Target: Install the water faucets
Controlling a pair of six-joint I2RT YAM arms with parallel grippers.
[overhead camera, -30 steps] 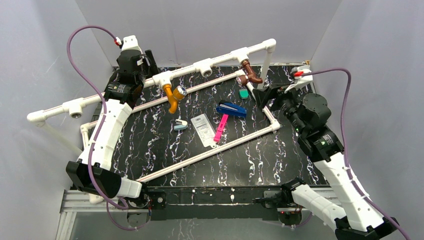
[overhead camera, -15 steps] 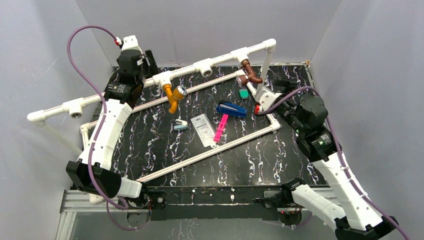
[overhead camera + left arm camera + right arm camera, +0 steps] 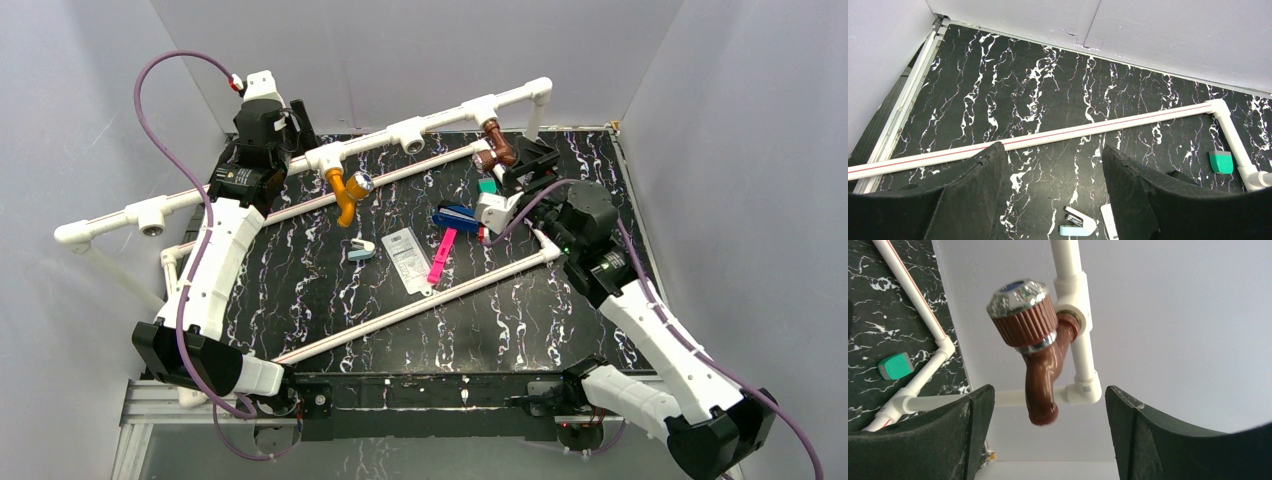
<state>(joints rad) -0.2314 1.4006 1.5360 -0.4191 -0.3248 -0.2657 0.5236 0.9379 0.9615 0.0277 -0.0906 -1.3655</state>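
The orange faucet (image 3: 347, 190) with a silvery knob hangs from a white tee on the raised pipe. The dark brown faucet (image 3: 496, 146) sits in a tee further right; in the right wrist view it (image 3: 1043, 360) is plugged into the white tee (image 3: 1074, 315), spout down. My right gripper (image 3: 530, 163) is open and empty, pointing at the brown faucet, which lies ahead between its jaws (image 3: 1048, 392) without touching them. My left gripper (image 3: 300, 127) is open and empty at the back left, above the table (image 3: 1053, 147).
A white pipe frame (image 3: 420, 290) lies on the black marbled table. Inside it are a blue stapler (image 3: 462, 218), a pink tool (image 3: 441, 255), a white card (image 3: 405, 255), a small pale stapler (image 3: 361, 249) and a green block (image 3: 487, 186). Grey walls close in three sides.
My right arm has swung left and its open gripper has turned from the far right side toward the brown faucet. The left arm and both faucets have not moved.
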